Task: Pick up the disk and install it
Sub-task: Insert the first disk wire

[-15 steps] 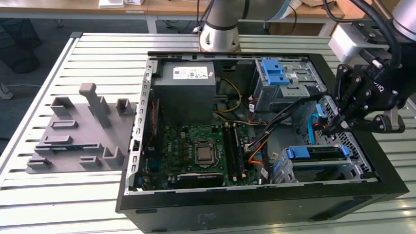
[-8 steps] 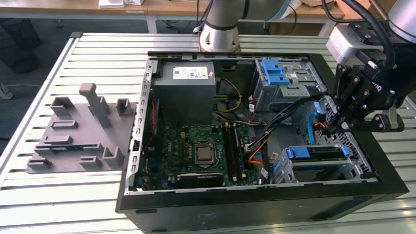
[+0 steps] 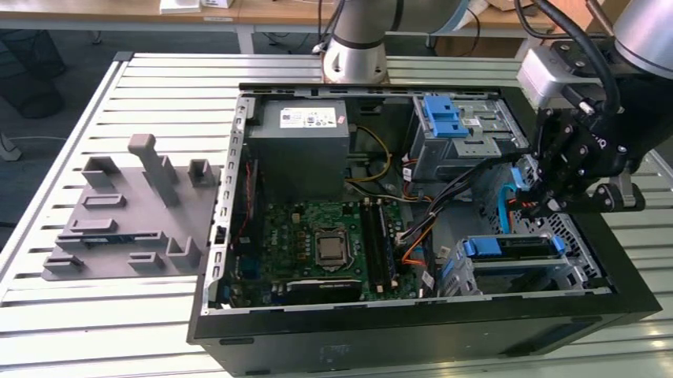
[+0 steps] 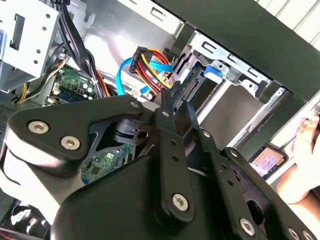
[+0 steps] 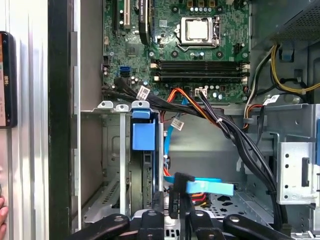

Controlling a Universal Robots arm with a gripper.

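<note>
Inside the open PC case (image 3: 421,315), at the corner on the exterior view's right nearest the camera, the disk (image 3: 512,247) sits in a metal drive cage (image 3: 526,272) w/ its blue carrier showing. It stands on edge: in the first wrist view the disk (image 5: 144,136) is just a thin strip. Its long axis runs along the exterior view's left-right, w/ the blue tab end toward the motherboard (image 3: 326,244). The label face is hidden by the cage walls, but the exterior view shows the far end clear of the gripper body. In the second wrist view the disk (image 4: 212,70) is mostly the blue tab peeking from the slot; the rest is in shadow. The gripper (image 3: 547,198) hangs above the case beside the cage, just over the blue and orange cables (image 3: 515,193) (not touching the disk, as far as I can see). Its fingers (image 4: 166,107) are drawn nearly together, a narrow gap at most. Whether a black connector sits between the tips is hard to make out. A person's hand (image 4: 305,145) and a phone (image 4: 267,160) lie outside the case wall.
</note>
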